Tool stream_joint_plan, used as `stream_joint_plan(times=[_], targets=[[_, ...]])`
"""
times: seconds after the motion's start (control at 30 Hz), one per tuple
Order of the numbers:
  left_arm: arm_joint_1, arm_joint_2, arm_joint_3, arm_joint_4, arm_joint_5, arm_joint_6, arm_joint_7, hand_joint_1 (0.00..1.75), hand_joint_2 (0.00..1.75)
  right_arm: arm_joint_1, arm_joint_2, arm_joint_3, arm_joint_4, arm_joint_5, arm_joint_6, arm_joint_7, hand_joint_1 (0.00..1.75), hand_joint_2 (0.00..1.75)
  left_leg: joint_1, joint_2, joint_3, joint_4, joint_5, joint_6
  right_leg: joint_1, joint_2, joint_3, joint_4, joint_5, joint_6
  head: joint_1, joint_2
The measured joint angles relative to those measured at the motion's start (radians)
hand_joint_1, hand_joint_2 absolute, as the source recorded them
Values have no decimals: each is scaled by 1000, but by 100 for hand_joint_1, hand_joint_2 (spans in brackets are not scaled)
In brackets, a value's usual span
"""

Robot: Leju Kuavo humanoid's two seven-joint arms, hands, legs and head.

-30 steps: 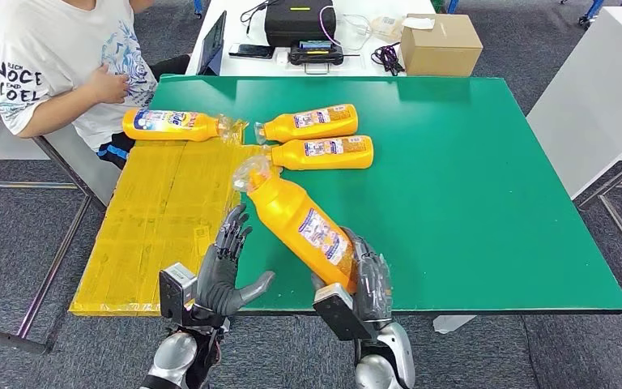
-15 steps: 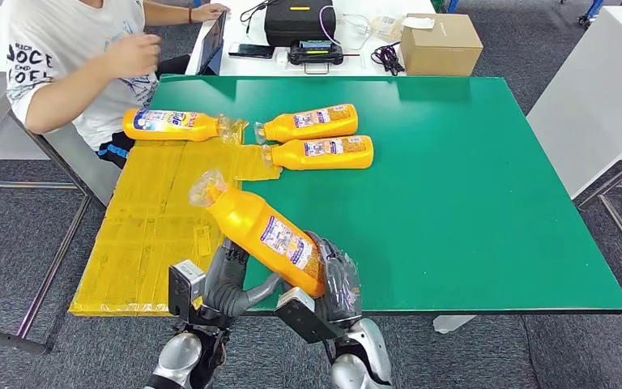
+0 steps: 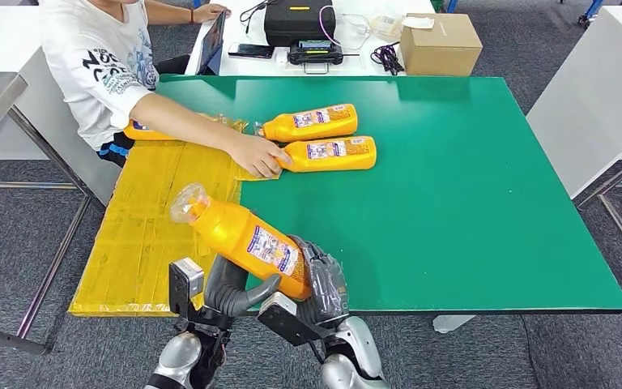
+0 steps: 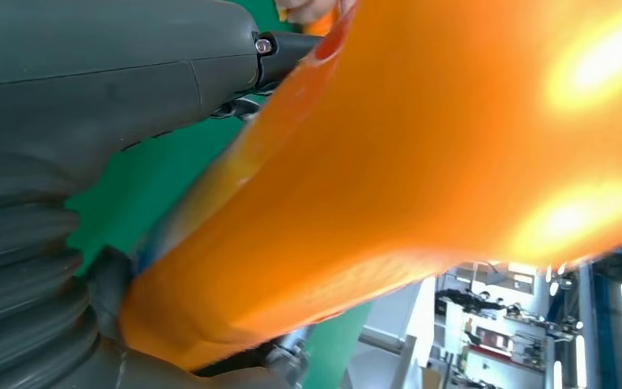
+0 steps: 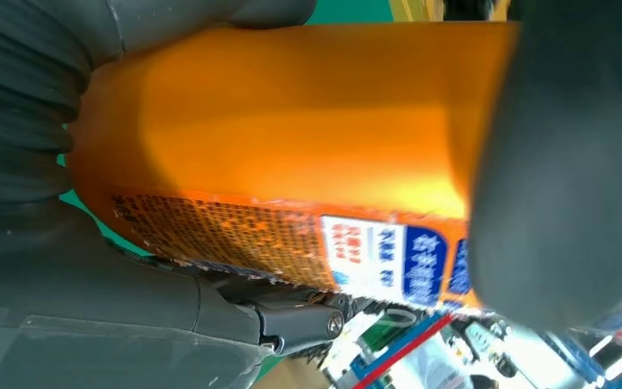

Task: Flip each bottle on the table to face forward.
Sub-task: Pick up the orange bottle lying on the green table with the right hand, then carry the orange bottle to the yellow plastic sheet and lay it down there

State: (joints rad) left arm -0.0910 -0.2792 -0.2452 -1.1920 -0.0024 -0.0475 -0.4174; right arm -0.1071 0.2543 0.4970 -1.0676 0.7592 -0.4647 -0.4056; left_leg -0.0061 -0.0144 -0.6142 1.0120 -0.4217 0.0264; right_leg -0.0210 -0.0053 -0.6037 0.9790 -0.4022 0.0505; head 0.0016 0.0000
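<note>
The right hand (image 3: 324, 279) is grasping the orange plastic bottle (image 3: 247, 239) above the table's near edge, the left hand (image 3: 223, 285) cupping underneath; rotating slowly should be bringing its label forward without slipping.

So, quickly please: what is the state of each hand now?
Left hand: under the orange plastic bottle, touching it; grip cannot be told.
Right hand: holding the bottle's base.

A green table (image 3: 470, 203) stands on grey carpet (image 3: 16, 243), white desk (image 3: 372, 61) behind
</note>
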Motion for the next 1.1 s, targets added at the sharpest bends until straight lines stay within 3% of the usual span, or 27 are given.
stream_joint_plan(times=[0.4, 0.6, 0.73, 1.0, 1.03, 1.1], targets=[[0, 0, 30, 51, 91, -37, -14, 0, 175, -72, 12, 47, 211, -50, 67, -47, 175, 175, 0, 1, 0, 0, 0, 0, 0, 1, 0, 0, 0, 0, 0, 0], [-1, 0, 38, 56, 107, -39, -19, 0, 175, -74, 12, 51, 236, -60, 85, -49, 175, 175, 0, 1, 0, 0, 0, 0, 0, 1, 0, 0, 0, 0, 0, 0], [-1, 1, 54, 71, 130, -65, -30, 175, 175, -82, 12, 60, 278, -86, 86, -55, 175, 175, 0, 1, 0, 0, 0, 0, 0, 1, -1, 0, 0, 0, 0, 0], [-2, 5, 56, 68, 110, -103, -49, 175, 175, -73, 12, 56, 271, -112, 55, -69, 175, 175, 0, 2, 0, 0, 0, 0, 0, 1, -1, 0, 0, 0, 0, 0], [-2, 5, 56, 67, 107, -106, -49, 175, 175, -71, 12, 55, 267, -113, 49, -70, 166, 175, 0, 2, 0, 0, 0, 0, 0, 1, -1, 0, 0, 0, 0, 0], [-2, 5, 55, 63, 102, -111, -50, 175, 175, -65, 12, 54, 258, -111, 32, -70, 105, 175, 0, 2, 0, 0, 0, 0, 0, 1, -1, 0, 0, 0, 0, 0]])
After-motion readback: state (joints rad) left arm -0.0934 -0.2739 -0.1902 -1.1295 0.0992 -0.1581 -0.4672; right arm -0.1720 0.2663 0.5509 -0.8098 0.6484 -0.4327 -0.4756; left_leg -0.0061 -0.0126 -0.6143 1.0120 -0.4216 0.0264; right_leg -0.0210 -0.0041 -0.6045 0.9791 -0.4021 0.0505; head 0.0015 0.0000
